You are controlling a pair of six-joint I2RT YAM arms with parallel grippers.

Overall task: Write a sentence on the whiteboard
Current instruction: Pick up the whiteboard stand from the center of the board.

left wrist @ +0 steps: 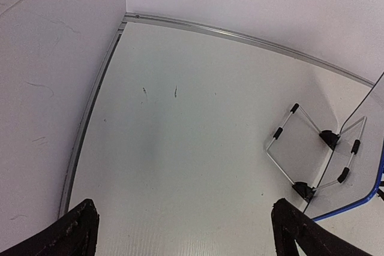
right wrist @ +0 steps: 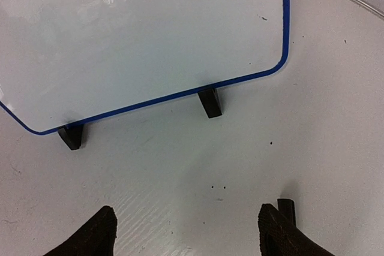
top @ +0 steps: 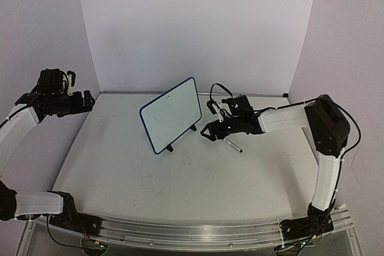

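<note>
White tabletop (top: 198, 178): the blank whiteboard (top: 171, 114) stands just ahead of the empty, spread right gripper (right wrist: 186, 232), marker (top: 233, 145) lying beside it. Left gripper (left wrist: 186, 232), spread too, is far off, so pen pressure could topple the whiteboard

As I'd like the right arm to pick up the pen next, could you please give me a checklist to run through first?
1. Whiteboard standing on both feet: ok.
2. Board face blank, free to write on: ok.
3. Pen lying free on the table, near the right jaws: ok.
4. Right jaws open and empty: ok.
5. Left jaws open, empty, well away from the board: ok.
6. Pen cap off: cannot tell.
</note>
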